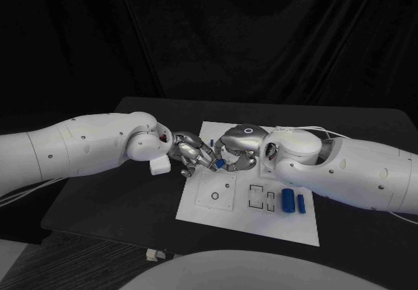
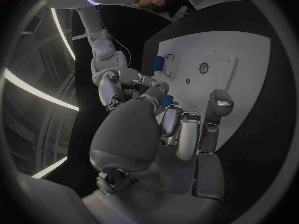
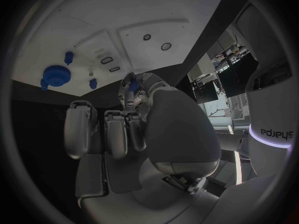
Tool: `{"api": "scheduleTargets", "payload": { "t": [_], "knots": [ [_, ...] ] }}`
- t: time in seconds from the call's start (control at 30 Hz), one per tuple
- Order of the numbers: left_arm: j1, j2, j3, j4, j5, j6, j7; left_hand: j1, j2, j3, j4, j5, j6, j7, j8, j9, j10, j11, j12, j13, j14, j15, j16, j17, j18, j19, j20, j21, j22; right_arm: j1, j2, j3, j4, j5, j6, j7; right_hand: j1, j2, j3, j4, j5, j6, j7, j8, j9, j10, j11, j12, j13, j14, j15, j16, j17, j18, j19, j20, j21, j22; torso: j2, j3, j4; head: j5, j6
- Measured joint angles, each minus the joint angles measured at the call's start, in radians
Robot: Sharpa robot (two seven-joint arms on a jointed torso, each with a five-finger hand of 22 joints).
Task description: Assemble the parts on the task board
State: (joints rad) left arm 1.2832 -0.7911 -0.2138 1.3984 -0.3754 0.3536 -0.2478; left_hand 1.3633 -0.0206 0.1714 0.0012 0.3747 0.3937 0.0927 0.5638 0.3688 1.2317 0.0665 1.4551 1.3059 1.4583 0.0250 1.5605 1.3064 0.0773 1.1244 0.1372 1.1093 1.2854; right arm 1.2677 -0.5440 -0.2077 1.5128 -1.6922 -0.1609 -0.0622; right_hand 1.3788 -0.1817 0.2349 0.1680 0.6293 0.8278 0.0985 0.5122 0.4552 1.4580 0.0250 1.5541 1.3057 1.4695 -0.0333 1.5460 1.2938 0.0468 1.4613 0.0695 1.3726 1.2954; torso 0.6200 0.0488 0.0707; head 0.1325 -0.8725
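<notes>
With the small blue plastic part (image 1: 221,163) pinched between the left robot hand (image 1: 196,155) and right robot hand (image 1: 241,156) above the white rectangular task board's (image 1: 261,220) 10 o'clock area, keep both grips firm and transfer it slowly.

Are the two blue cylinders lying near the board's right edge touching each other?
Apart. The head view shows a strip of white task board between the thicker blue cylinder and the thinner blue cylinder.

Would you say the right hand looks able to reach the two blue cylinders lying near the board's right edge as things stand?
Probably yes: the two blue cylinders lie uncovered on the task board beside the right arm. However, the right hand seems to be pinching a small blue part with the left hand.
</notes>
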Motion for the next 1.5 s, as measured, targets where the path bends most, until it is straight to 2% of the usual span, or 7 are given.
{"api": "scheduleTargets", "payload": {
  "t": [0.2,0.5,0.93,1.07,1.17,1.23,1.5],
  "knots": [
    [0.0,-0.002,0.0,0.004,0.0,-0.003,0.001,0.0,0.0,0.0,0.0,0.0,0.064,0.016,0.027,-0.015,0.005,-0.002,0.0,0.0,0.0,0.0,0.0,0.0,0.0,0.0,0.0,0.0,0.008,0.0,0.0,0.0,-0.002,0.0,0.004,-0.001,0.0,0.0,0.0,0.0,0.0,0.0,0.0,0.0,0.001,0.0,0.0,0.0,0.0,0.0,0.0,0.0,0.0,0.0,0.0,0.0,0.0,0.0,0.0,0.0004,-0.0003,0.0,0.0],
    [0.0,-0.003,0.0,0.007,0.0,-0.005,0.001,0.0,0.0,0.0,0.0,0.0,0.107,0.029,0.042,-0.022,0.005,-0.002,0.0,0.0,0.0,0.0,0.0,0.0,0.0,0.0,0.0,0.0,0.008,0.0,0.0,0.0,-0.005,0.0,0.009,-0.003,0.0,0.0,0.012,-0.012,0.0,0.0,0.0,0.0,0.001,0.0,0.0,0.0,0.0,0.0,0.0,0.0,0.0,0.0,0.0,0.0,0.0,0.0,0.0,0.0004,-0.0003,-0.003,0.0],
    [-0.001,0.0,0.0,0.005,0.0,-0.01,0.004,-0.002,0.002,0.0,0.0,0.0,0.125,0.036,0.05,-0.027,0.005,-0.002,0.0,0.0,0.0,0.0,0.0,0.0,0.0,0.0,0.0,0.0,0.008,0.0,0.0,0.0,-0.005,0.0,0.014,-0.006,0.0,0.0,0.012,-0.012,0.0,0.0,0.0,0.0,0.001,0.0,0.0,0.0,0.0,0.0,0.0,0.0,0.0,0.0,0.0,0.0,-0.008,0.0,-0.001,0.0004,-0.0003,-0.003,0.0],
    [-0.001,0.002,0.0,0.004,0.0,-0.014,0.007,-0.021,0.02,0.019,0.02,0.0,0.124,0.037,0.05,-0.041,0.001,0.002,0.0,0.0,0.0,0.0,0.0,0.0,0.0,0.0,0.0,-0.012,0.008,0.0,0.001,0.0,-0.005,0.0,0.015,-0.006,0.0,0.0,0.012,-0.012,0.0,0.0,0.0,0.0,0.001,0.0,0.0,0.0,0.0,0.0,0.0,0.0,0.0,0.0,0.0,0.0,-0.008,0.0,-0.001,0.0004,-0.0003,-0.002,0.0],
    [-0.001,0.004,0.0,0.002,0.0,-0.018,0.009,-0.045,0.035,0.042,0.043,0.001,0.107,0.054,0.048,-0.057,-0.036,0.009,0.0,0.0,0.0,0.001,0.0,0.0,0.0,-0.006,0.006,-0.026,0.008,0.0,0.001,0.0,-0.004,0.0,0.015,-0.006,0.0,0.0,0.012,-0.012,0.0,0.0,0.0,0.0,0.001,0.0,0.0,0.0,0.0,0.0,0.0,0.0,0.0,0.0,0.0,0.0,-0.008,0.0,-0.001,0.0004,-0.0003,-0.001,0.0],
    [-0.001,0.005,0.0,0.0,0.0,-0.02,0.01,-0.064,0.034,0.025,0.064,0.001,0.107,0.055,0.039,-0.066,-0.06,0.013,-0.012,0.0,0.008,0.008,0.0,0.0,0.0,-0.01,0.01,-0.031,0.008,0.0,0.001,0.0,-0.004,0.0,0.015,-0.006,0.0,0.0,0.012,-0.012,0.0,0.0,0.0,0.0,0.001,0.0,0.0,0.0,0.0,0.0,0.0,0.0,0.0,0.0,0.0,0.0,-0.008,0.0,-0.001,0.0004,-0.0003,-0.001,0.0],
    [-0.003,0.009,0.0,-0.005,0.0,-0.025,0.014,-0.089,0.033,0.027,0.089,0.001,0.116,0.063,0.012,-0.088,-0.081,0.027,-0.02,0.0,-0.003,0.019,0.0,0.0,0.0,-0.035,0.018,-0.047,0.008,0.0,0.001,0.0,-0.003,0.0,0.015,-0.006,0.0,0.0,0.012,-0.012,0.0,0.0,0.0,0.0,0.001,0.0,0.0,0.0,0.0,0.0,0.0,0.0,0.0,0.0,0.0,0.0,-0.008,0.0,-0.001,0.0004,0.0001,-0.003,0.0]
  ]
}}
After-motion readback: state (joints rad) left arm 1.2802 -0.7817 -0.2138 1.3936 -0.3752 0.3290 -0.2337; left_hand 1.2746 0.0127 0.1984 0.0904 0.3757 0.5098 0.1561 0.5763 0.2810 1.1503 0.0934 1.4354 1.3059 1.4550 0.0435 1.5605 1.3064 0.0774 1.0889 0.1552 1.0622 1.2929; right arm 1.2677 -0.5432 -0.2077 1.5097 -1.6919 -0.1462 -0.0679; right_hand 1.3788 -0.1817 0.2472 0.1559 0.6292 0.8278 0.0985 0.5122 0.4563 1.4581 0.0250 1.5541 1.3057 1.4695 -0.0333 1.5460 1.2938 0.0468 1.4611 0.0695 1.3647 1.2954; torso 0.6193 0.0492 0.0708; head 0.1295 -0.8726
